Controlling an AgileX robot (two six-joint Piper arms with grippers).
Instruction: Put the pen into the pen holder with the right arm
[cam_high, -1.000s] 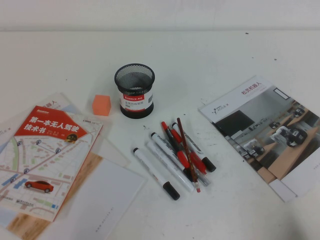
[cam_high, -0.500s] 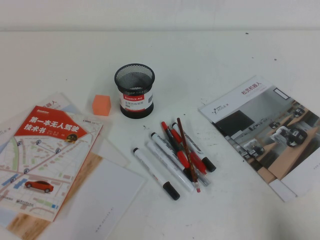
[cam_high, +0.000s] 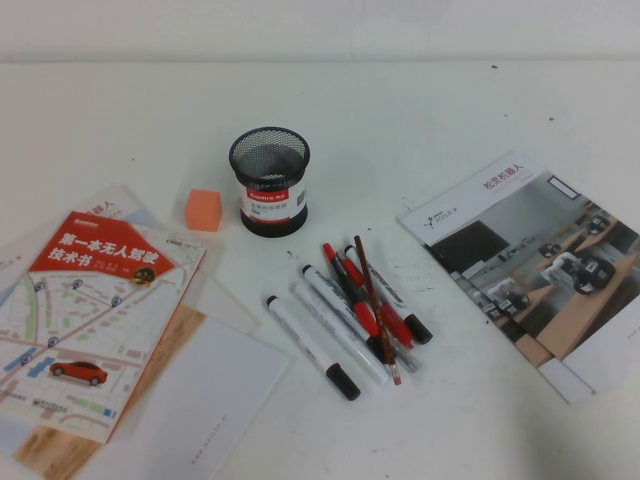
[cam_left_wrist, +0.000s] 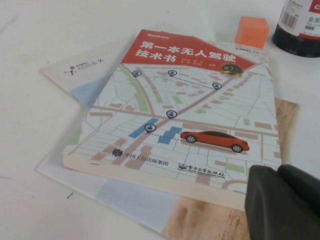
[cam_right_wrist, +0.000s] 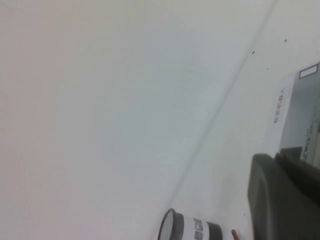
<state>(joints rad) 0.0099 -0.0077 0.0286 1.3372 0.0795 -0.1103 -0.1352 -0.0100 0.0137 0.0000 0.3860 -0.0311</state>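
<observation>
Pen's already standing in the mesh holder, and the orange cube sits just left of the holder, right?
Not quite. In the high view the pen lies on the table across the markers; the pen holder has no pen in it. The orange cube is left of it. The left gripper and right gripper show only in their wrist views.

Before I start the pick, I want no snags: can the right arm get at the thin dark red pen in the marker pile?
Probably yes. The pen lies on top of the markers, nothing above it. The right gripper shows only in its wrist view, the left gripper by the book.
</observation>
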